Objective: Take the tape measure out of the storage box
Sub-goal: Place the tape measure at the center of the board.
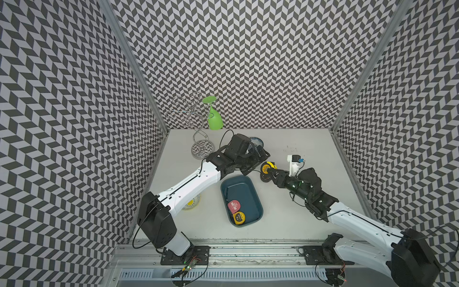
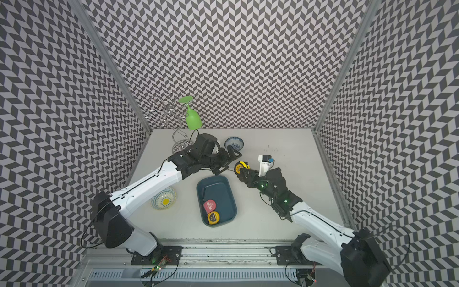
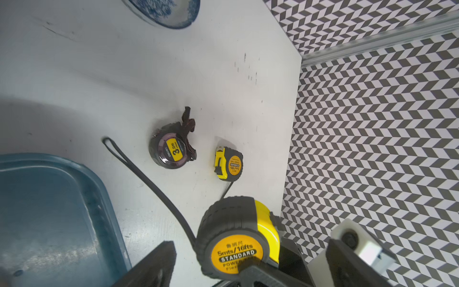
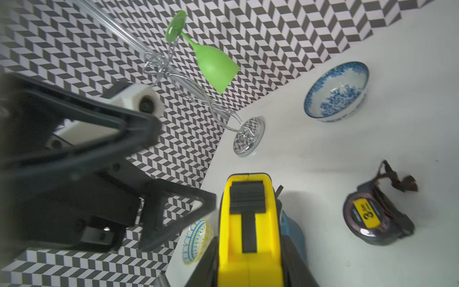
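The right tool (image 1: 271, 172) is pinching a yellow tape measure (image 1: 265, 166). The left tool (image 1: 257, 162) is gaping wide beside it. A dark tape measure (image 1: 263, 179) is half hiding underneath.

teal storage box (image 1: 244, 192); yellow-black, maybe orange-labelled, tape measure (image 1: 267, 167)

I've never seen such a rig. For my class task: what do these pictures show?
Two robot arms share a table. Two pictures look down from above; two come from wrist cameras. The right arm's jaws are shut on a yellow-and-black tape measure; the left arm's jaws stand open beside it. The storage box holds a pink tape measure and a yellow one. Outside lie a dark tape measure, a small orange-faced one, a blue bowl, a yellow bowl and a wire rack with a green glass.
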You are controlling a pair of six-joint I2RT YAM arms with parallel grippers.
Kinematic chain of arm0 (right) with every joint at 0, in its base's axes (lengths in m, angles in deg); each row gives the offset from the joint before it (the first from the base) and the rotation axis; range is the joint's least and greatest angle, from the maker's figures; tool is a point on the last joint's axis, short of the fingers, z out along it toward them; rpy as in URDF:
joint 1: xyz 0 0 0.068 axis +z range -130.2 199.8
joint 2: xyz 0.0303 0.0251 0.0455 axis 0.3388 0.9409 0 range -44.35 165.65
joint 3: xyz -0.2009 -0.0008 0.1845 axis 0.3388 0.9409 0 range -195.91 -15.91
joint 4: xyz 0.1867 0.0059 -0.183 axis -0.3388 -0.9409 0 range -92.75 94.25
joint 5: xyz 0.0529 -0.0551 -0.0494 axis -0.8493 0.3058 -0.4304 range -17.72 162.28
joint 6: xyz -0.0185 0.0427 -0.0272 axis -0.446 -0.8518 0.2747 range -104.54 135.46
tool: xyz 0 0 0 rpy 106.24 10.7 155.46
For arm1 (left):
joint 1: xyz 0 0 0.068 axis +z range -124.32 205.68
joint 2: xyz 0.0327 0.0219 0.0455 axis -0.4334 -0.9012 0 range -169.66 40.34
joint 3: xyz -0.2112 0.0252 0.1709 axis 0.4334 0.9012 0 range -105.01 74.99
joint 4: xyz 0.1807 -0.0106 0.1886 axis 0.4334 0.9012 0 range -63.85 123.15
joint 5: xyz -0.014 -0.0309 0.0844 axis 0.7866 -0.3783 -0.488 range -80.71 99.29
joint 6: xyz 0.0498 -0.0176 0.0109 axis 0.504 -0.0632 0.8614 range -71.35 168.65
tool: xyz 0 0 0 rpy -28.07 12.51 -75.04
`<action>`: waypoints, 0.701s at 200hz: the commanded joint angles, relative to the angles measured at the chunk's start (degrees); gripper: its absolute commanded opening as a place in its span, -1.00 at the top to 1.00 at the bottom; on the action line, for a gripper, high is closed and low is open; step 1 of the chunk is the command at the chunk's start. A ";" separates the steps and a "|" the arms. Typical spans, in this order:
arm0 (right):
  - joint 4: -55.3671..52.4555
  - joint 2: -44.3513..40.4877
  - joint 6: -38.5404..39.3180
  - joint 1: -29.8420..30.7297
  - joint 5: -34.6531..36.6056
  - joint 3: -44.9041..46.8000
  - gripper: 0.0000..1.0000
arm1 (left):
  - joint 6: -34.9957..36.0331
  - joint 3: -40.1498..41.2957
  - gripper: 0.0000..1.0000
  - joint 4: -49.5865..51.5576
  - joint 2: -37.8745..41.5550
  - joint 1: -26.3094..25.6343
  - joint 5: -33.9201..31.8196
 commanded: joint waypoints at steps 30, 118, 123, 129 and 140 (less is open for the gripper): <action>0.11 -7.42 -6.28 -7.76 -7.24 7.95 0.66 | 6.12 6.09 -0.99 3.11 6.89 4.07 -2.87; -0.23 -5.24 -12.27 -15.21 -17.16 20.20 0.67 | 9.76 7.40 -0.99 6.36 7.77 5.54 -3.40; -0.31 -5.00 -12.45 -15.56 -17.39 20.46 0.67 | 10.06 7.49 -1.00 6.63 7.77 5.59 -3.52; -0.61 -4.82 -12.55 -15.92 -17.71 20.75 0.67 | 10.61 7.53 -0.99 7.24 7.79 5.60 -3.74; -0.94 -4.60 -12.65 -16.65 -18.13 21.32 0.66 | 11.75 7.50 -0.99 8.10 7.81 5.68 -3.91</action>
